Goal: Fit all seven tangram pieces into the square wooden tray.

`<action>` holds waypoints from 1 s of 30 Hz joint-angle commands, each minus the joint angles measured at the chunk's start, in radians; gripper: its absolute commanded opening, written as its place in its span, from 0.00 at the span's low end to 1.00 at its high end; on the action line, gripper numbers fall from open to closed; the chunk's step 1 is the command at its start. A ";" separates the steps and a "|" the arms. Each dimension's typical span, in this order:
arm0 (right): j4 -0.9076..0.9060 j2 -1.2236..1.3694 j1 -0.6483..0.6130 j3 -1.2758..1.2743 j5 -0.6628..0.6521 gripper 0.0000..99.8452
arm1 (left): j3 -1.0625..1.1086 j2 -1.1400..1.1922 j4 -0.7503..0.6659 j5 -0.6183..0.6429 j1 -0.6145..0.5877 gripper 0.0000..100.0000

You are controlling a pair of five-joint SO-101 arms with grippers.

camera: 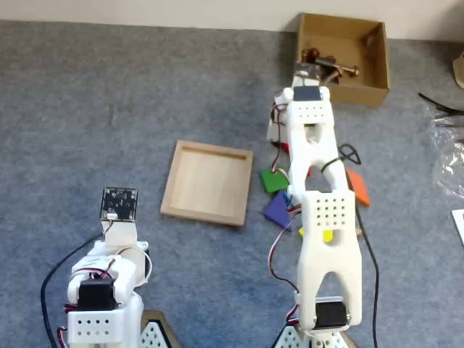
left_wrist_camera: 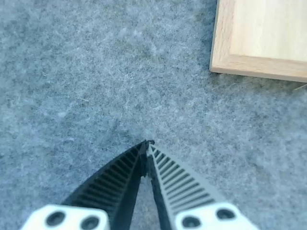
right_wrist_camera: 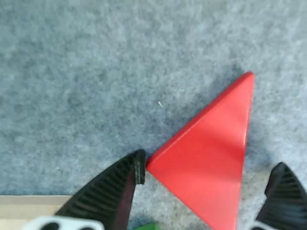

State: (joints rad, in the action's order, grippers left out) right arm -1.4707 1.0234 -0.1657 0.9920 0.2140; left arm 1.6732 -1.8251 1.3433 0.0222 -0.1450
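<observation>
- This looks like a small robotics lab or hobby workshop: my tabletop (camera: 87,94) is covered in grey felt.
- A cardboard box (camera: 359,94) of odd parts sits at the upper right.
- Loose black cables (camera: 435,101) and clear plastic wrap (camera: 449,163) lie along the right edge.

Square wooden tray (camera: 206,181): light wood, raised rim, laid flat. Green piece (camera: 273,180), purple piece (camera: 278,209), yellow piece (camera: 328,235) and orange piece (camera: 357,185) are scattered beside it. Red triangle (right_wrist_camera: 211,167) is laid flat near its corner.
</observation>
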 commanded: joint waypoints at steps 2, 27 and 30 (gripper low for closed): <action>0.030 -0.022 0.027 0.054 0.008 0.27 | 0.022 -0.005 0.005 -0.008 -0.015 0.01; -0.113 -0.021 0.039 0.053 -0.249 0.17 | 0.022 -0.005 0.005 -0.008 -0.015 0.01; -0.113 -0.021 0.051 0.053 -0.328 0.17 | 0.022 -0.005 0.005 -0.008 -0.015 0.01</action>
State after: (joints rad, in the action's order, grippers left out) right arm -1.5581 1.0234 -0.1350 0.9950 -0.0330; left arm 1.6732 -1.8251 1.3433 0.0222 -0.1450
